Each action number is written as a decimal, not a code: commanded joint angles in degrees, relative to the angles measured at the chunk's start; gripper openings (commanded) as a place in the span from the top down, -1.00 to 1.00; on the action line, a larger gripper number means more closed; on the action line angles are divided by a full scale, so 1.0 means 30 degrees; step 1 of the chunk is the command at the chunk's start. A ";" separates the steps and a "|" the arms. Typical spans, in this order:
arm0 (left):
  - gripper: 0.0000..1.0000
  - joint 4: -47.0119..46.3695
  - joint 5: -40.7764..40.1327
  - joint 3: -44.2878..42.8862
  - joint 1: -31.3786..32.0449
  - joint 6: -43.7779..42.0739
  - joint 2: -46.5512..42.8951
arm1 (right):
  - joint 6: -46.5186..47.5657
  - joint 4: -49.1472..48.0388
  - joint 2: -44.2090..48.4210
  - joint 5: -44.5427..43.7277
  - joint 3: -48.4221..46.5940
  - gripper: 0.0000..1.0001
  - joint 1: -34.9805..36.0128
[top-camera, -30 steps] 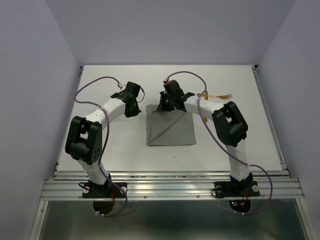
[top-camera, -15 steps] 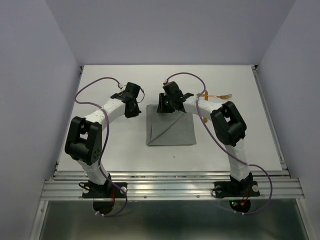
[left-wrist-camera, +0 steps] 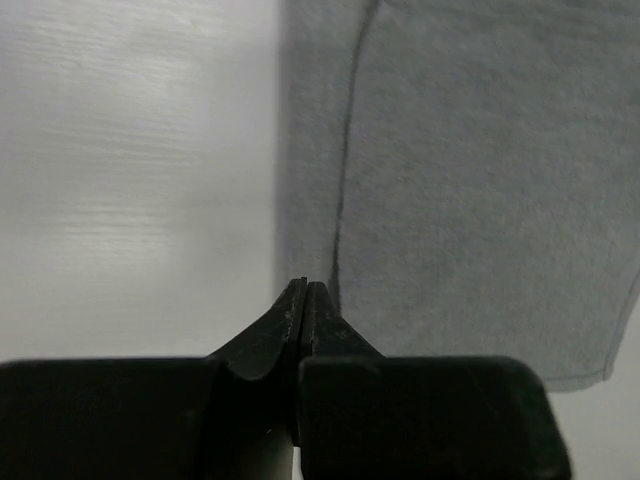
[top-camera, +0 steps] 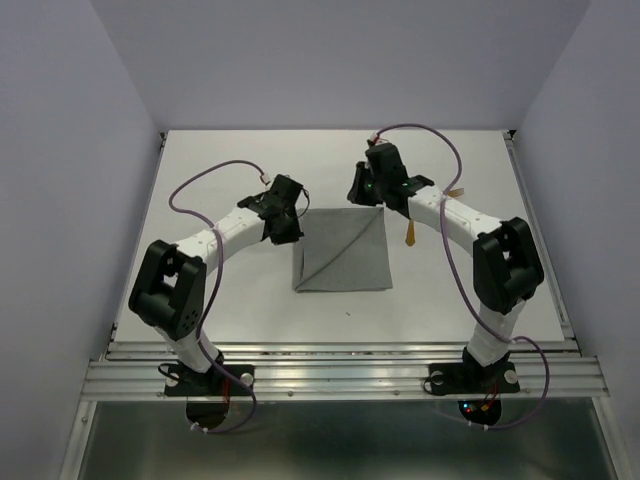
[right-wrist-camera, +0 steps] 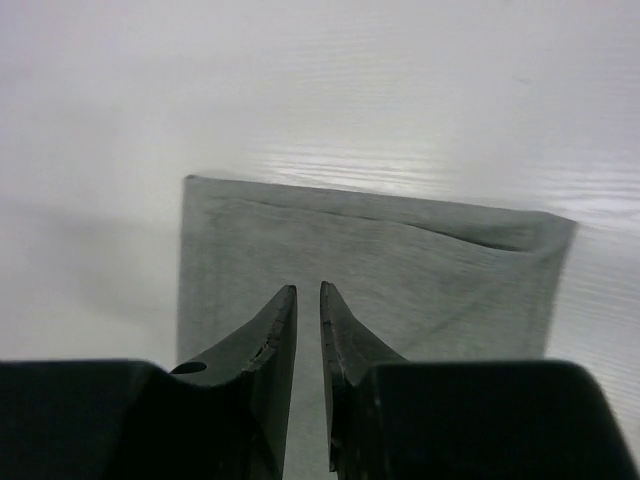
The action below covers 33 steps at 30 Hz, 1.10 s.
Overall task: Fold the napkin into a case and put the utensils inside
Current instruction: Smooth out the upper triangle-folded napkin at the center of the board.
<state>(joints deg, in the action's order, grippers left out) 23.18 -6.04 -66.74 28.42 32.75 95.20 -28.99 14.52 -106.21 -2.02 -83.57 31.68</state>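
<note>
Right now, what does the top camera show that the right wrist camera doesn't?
Only the top view: the left gripper beside the napkin, and the golden utensils on the table to the right of it. Only the right wrist view: the right gripper up close, with a narrow, empty gap. Both: the folded grey napkin lying flat on the white table.

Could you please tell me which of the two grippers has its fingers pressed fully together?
The left gripper: its fingertips meet, while the right gripper shows a narrow gap.
</note>
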 commanded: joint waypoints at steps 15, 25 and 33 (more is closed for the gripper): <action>1.00 -0.3946 0.2571 0.4698 0.2068 0.2178 -0.0798 | 0.0114 0.0344 -0.2240 -0.0380 0.0818 0.58 -0.3090; 1.00 -0.2923 0.1253 0.3762 0.2068 0.1388 0.0172 | 0.0349 0.0344 -0.3269 -0.1230 0.0375 0.59 -0.3090; 1.00 -0.2658 0.2623 0.2941 0.2068 0.1270 -0.0853 | -0.0441 -0.1029 -0.0371 0.0493 0.2569 0.57 -0.3090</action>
<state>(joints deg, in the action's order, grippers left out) 14.00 0.19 -55.31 34.65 37.67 95.50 -28.95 15.25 -114.34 -3.20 -78.89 22.41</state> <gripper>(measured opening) 0.083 0.209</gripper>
